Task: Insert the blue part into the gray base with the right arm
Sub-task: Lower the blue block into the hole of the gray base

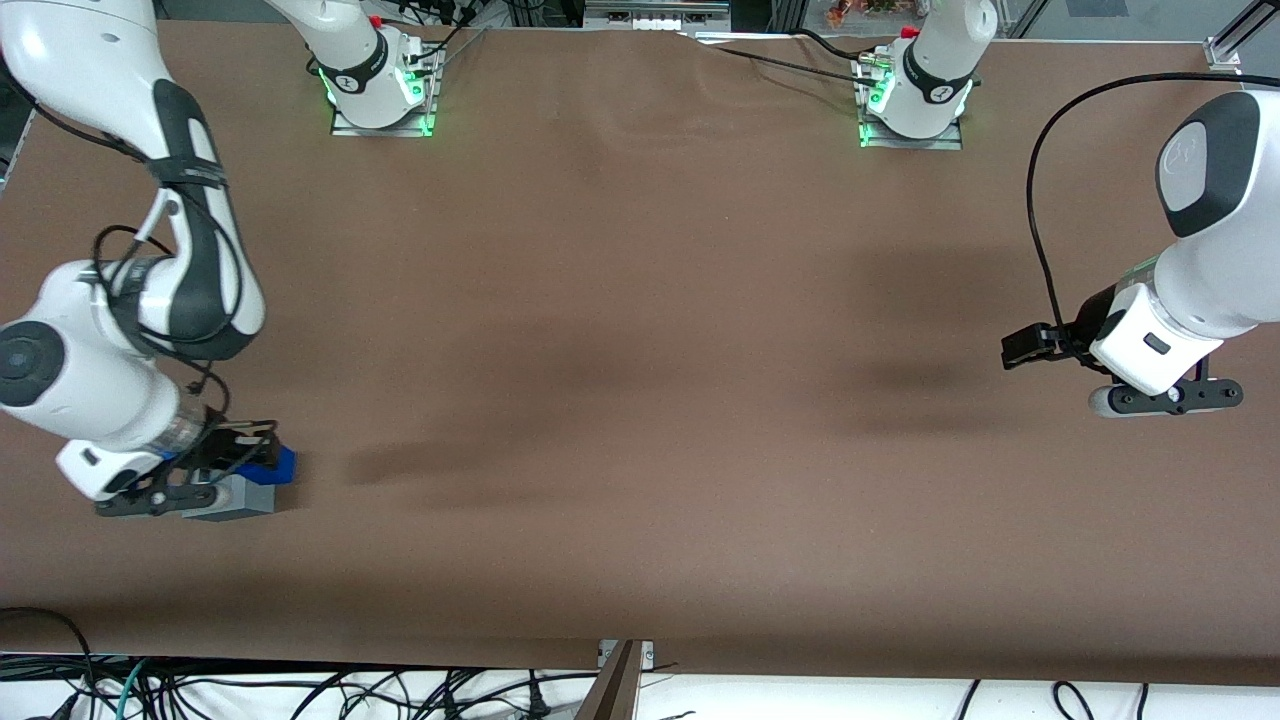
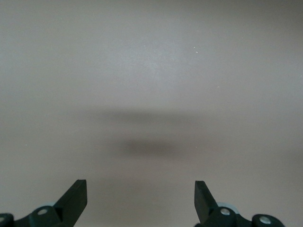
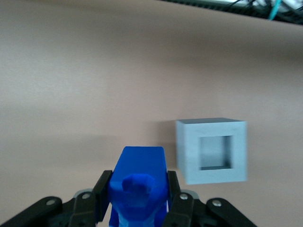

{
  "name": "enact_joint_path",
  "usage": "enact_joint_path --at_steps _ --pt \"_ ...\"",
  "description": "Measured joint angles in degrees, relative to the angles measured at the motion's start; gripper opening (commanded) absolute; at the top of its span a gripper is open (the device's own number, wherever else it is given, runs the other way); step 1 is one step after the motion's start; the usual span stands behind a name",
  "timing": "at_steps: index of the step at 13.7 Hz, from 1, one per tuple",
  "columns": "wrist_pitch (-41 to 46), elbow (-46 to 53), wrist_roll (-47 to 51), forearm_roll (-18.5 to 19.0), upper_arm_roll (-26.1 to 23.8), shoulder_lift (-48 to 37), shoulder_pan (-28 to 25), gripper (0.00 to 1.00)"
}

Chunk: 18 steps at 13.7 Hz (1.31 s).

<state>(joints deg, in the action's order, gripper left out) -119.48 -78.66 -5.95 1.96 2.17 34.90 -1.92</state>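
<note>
The blue part (image 3: 138,187) is pinched between the two black fingers (image 3: 103,194) of the right arm's gripper (image 3: 137,201), which press on its flanks. Its bumpy end faces the wrist camera and its smoother blue body runs away from it, so the long axis appears to lie along the gripper's reach. In the front view the blue part (image 1: 275,463) shows just above the gray base (image 1: 238,497), at the working arm's end of the tabletop, toward the edge nearest the front camera. The gripper (image 1: 215,455) hangs there, well above the height of the base.

The gray base (image 3: 211,150) stands on the brown tabletop (image 1: 640,330) with its square recess open and empty. In the wrist view the part is not lined up with that recess: the base sits off to one side of the held part and a little ahead of it, its opening in plain sight and not hidden under the blue piece. Part and base do not touch.

So the insertion is not yet done. Judging from this offset, the coming move turns on sliding the part sideways until it sits squarely over the recess, its flat sides parallel to the recess walls, and only then lowering it. A descent from the present spot would likely land on the rim or on the tabletop beside the base.
</note>
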Motion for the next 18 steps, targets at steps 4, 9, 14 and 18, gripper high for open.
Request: enact_joint_path --at_steps 4,9,14,18 --pt "-1.2 0.3 -6.4 0.0 0.1 1.7 3.6 0.42" --pt "-4.1 0.4 -12.8 -1.6 0.1 4.7 6.7 0.42" --pt "-5.2 0.5 -15.8 -2.4 0.1 4.9 7.6 0.42" --pt "-6.2 0.5 -17.0 -3.2 0.1 5.2 8.0 0.42"
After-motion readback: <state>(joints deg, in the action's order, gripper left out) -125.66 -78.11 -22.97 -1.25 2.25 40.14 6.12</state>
